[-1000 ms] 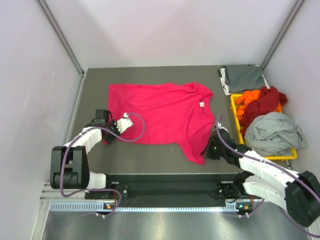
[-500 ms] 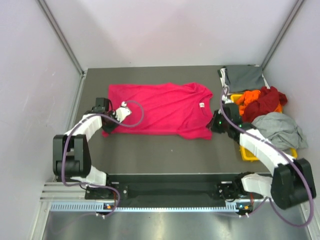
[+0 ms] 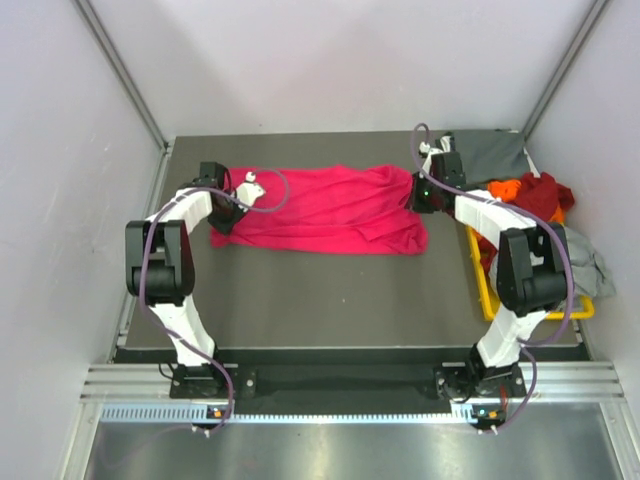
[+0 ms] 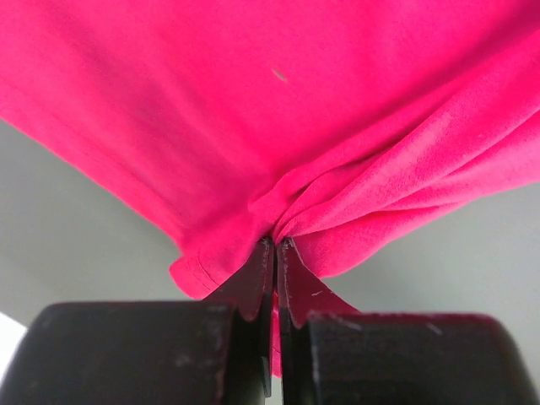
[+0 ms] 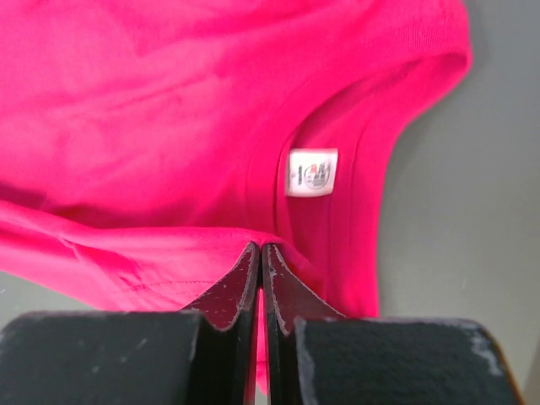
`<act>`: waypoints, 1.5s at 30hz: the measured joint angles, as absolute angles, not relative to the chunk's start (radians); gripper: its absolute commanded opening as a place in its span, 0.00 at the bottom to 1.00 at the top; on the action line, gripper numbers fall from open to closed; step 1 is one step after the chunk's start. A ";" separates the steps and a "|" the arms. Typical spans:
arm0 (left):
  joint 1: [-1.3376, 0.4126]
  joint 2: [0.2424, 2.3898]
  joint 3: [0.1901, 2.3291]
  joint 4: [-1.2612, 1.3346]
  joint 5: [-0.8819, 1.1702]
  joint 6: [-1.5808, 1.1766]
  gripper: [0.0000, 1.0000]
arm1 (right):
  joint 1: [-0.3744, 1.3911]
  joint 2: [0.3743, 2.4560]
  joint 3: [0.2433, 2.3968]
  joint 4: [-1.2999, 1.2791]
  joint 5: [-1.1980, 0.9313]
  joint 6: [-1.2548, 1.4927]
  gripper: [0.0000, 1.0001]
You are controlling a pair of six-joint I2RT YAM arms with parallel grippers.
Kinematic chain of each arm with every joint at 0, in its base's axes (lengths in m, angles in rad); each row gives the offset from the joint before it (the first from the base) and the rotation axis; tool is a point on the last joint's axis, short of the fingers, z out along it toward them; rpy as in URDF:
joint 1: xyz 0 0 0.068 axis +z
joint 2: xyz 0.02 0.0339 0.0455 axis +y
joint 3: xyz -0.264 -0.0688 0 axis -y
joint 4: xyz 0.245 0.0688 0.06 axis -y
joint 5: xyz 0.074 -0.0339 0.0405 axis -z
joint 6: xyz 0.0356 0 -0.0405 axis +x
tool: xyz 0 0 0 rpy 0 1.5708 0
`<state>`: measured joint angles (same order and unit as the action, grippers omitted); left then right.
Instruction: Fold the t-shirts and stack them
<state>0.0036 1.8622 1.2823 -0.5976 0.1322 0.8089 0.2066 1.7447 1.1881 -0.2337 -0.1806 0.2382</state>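
Note:
The magenta-pink t-shirt lies across the far half of the table, folded lengthwise into a narrow band. My left gripper is shut on its left edge, and the fabric bunches at the fingertips in the left wrist view. My right gripper is shut on its right end near the collar; the right wrist view shows the pinched cloth just below the white neck label. A dark grey shirt lies folded at the far right corner.
A yellow bin stands at the right edge, holding orange, dark red and light grey shirts. Grey walls close in the table on the left, far and right sides.
Both grippers have carried the shirt's near edge away from me, over the far half. The shirt went from spread flat to a folded band. Both arms now reach far out.

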 measured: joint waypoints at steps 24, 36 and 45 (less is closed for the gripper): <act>0.002 2.045 1.559 -0.524 -0.058 0.613 0.50 | 0.149 1.933 1.388 -0.305 -0.107 0.196 0.41; 0.062 1.869 1.394 -0.504 0.079 0.554 0.51 | 0.118 1.599 1.065 -0.333 -0.036 0.268 0.61; 0.036 1.783 1.146 -0.490 0.112 0.771 0.57 | 0.165 1.576 0.896 -0.272 -0.168 0.318 0.56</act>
